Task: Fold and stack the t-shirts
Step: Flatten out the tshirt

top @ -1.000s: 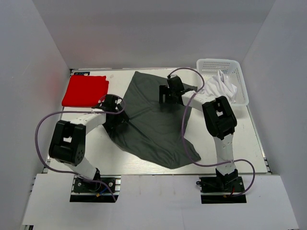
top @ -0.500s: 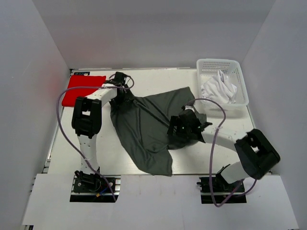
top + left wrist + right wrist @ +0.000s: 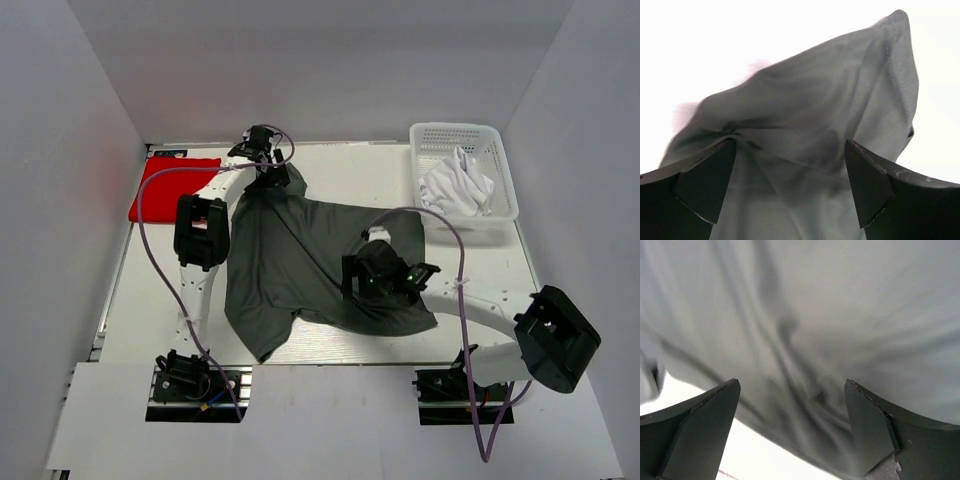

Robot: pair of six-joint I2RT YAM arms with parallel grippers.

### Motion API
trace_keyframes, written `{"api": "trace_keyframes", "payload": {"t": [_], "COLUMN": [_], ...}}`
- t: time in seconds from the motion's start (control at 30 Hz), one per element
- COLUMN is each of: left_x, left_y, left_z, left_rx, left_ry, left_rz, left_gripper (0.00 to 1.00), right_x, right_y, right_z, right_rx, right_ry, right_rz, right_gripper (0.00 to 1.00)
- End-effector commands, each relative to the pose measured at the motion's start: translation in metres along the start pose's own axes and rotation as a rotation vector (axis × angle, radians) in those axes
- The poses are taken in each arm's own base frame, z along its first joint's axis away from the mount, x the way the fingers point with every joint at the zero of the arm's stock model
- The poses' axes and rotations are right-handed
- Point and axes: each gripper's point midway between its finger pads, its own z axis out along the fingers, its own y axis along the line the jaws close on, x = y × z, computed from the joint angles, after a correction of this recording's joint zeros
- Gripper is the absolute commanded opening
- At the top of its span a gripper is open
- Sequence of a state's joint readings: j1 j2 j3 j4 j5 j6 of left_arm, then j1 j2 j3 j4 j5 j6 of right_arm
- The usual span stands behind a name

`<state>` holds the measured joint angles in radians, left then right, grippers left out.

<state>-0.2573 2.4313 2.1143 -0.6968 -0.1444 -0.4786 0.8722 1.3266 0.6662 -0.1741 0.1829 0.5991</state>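
Left gripper (image 3: pixel 268 170) is open: in its wrist view the two dark fingers (image 3: pixel 700 190) stand wide apart, with a raised fold of the dark grey t-shirt (image 3: pixel 300 250) lying between and beyond them, slightly blurred. It sits well to the left of the white basket (image 3: pixel 462 131), about level with the basket's middle, at the far corner of the shirt. Half a second ago it was a little nearer the arm bases, and a second ago nearer still.

Right gripper (image 3: pixel 365 278) is open too. Its fingers (image 3: pixel 695 435) are spread over grey cloth that fills nearly all of its wrist view, with a strip of white table (image 3: pixel 350 165) showing at the lower left. It rests over the shirt, on the near side of the basket and to its left. A second ago it was well to the left of the basket, over the shirt's far part.

Since half a second ago the dark grey shirt has spread wider and flatter. Then its near part ran down in one narrow tail; now it has a broad near edge, with one corner close below the basket's near left corner.

The red t-shirt (image 3: pixel 165 188) lies folded far to the left of the basket, unchanged. The white t-shirt (image 3: pixel 458 185) is bunched inside the basket, as before.
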Motion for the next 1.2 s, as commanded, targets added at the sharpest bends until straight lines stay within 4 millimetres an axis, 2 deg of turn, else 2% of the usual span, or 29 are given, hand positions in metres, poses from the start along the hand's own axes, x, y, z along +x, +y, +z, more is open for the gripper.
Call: {"api": "trace_keyframes", "payload": {"t": [0.0, 0.03, 0.07, 0.1, 0.13, 0.17, 0.2, 0.23, 0.27, 0.33, 0.37, 0.4, 0.43, 0.47, 0.5, 0.6, 0.63, 0.67, 0.73, 0.77, 0.83, 0.87, 0.9, 0.93, 1.0, 1.03, 1.17], "left_x": [-0.031, -0.035, -0.02, -0.019, -0.026, -0.024, -0.009, -0.017, -0.006, -0.007, -0.01, -0.011, -0.008, -0.018, -0.012, -0.021, -0.017, -0.022, -0.017, -0.014, -0.007, -0.008, 0.004, 0.002, 0.008, 0.008, 0.006], "left_y": [0.012, 0.014, 0.025, 0.03, 0.031, 0.035, 0.044, 0.041, 0.039, 0.037, 0.032, 0.029, 0.029, 0.019, 0.018, 0.004, 0.001, -0.008, -0.009, -0.012, -0.009, -0.01, -0.004, -0.001, 0.005, 0.017, 0.03], "left_z": [-0.064, -0.072, -0.072, -0.078, -0.095, -0.099, -0.095, -0.103, -0.096, -0.096, -0.089, -0.085, -0.08, -0.081, -0.067, -0.06, -0.048, -0.047, -0.039, -0.028, -0.018, -0.016, -0.004, -0.002, 0.002, 0.004, 0.013], "left_rx": [-0.033, -0.033, -0.062, -0.076, -0.074, -0.082, -0.101, -0.078, -0.055, -0.039, -0.031, -0.027, -0.038, -0.003, -0.006, 0.041, 0.053, 0.092, 0.088, 0.091, 0.077, 0.077, 0.048, 0.028, -0.008, -0.046, -0.081], "left_ry": [-0.09, -0.116, -0.094, -0.105, -0.144, -0.153, -0.134, -0.181, -0.153, -0.156, -0.144, -0.132, -0.109, -0.115, -0.087, -0.091, -0.075, -0.077, -0.044, -0.029, 0.0, 0.002, 0.037, 0.033, 0.054, 0.063, 0.067], "left_rz": [0.031, 0.026, 0.031, 0.03, -0.002, -0.004, 0.001, -0.001, 0.004, 0.018, 0.02, 0.023, 0.027, 0.025, 0.03, 0.048, 0.05, 0.05, 0.054, 0.055, 0.059, 0.059, 0.064, 0.065, 0.069, 0.052, 0.027], "left_gripper": [1.0, 1.0, 1.0, 1.0, 1.0, 1.0, 1.0, 1.0, 1.0, 1.0, 1.0, 1.0, 1.0, 1.0, 1.0, 1.0, 1.0, 1.0, 1.0, 1.0, 1.0, 1.0, 1.0, 1.0, 1.0, 1.0, 1.0], "right_x": [-0.069, -0.081, -0.083, -0.086, -0.096, -0.099, -0.103, -0.111, -0.114, -0.123, -0.129, -0.128, -0.14, -0.15, -0.142, -0.16, -0.161, -0.165, -0.168, -0.164, -0.172, -0.169, -0.17, -0.175, -0.174, -0.175, -0.18], "right_y": [-0.032, -0.035, -0.04, -0.046, -0.046, -0.055, -0.057, -0.058, -0.067, -0.072, -0.081, -0.084, -0.083, -0.085, -0.092, -0.103, -0.105, -0.109, -0.114, -0.118, -0.12, -0.123, -0.123, -0.125, -0.128, -0.127, -0.136], "right_z": [-0.019, -0.023, -0.02, -0.02, -0.021, -0.017, -0.013, -0.013, -0.004, 0.006, 0.009, 0.026, 0.029, 0.031, 0.047, 0.06, 0.068, 0.074, 0.083, 0.089, 0.093, 0.103, 0.107, 0.117, 0.122, 0.129, 0.151], "right_rx": [0.244, 0.269, 0.291, 0.312, 0.318, 0.349, 0.366, 0.375, 0.403, 0.423, 0.437, 0.453, 0.432, 0.432, 0.448, 0.469, 0.466, 0.472, 0.463, 0.469, 0.469, 0.463, 0.459, 0.448, 0.459, 0.457, 0.468], "right_ry": [-0.232, -0.256, -0.248, -0.247, -0.259, -0.249, -0.241, -0.248, -0.226, -0.217, -0.21, -0.172, -0.17, -0.168, -0.121, -0.125, -0.104, -0.099, -0.081, -0.06, -0.064, -0.046, -0.042, -0.034, -0.01, -0.001, 0.017], "right_rz": [0.065, 0.097, 0.082, 0.09, 0.103, 0.112, 0.114, 0.112, 0.114, 0.096, 0.101, 0.088, 0.089, 0.094, 0.088, 0.097, 0.094, 0.09, 0.093, 0.088, 0.084, 0.072, 0.065, 0.068, 0.068, 0.062, 0.068], "right_gripper": [0.9, 0.9, 0.9, 0.9, 0.9, 0.9, 0.9, 0.9, 0.9, 0.9, 0.9, 0.9, 0.9, 0.9, 0.9, 0.9, 0.9, 0.9, 0.9, 0.9, 0.9, 0.9, 0.9, 0.9, 0.9, 0.9, 0.9]}}
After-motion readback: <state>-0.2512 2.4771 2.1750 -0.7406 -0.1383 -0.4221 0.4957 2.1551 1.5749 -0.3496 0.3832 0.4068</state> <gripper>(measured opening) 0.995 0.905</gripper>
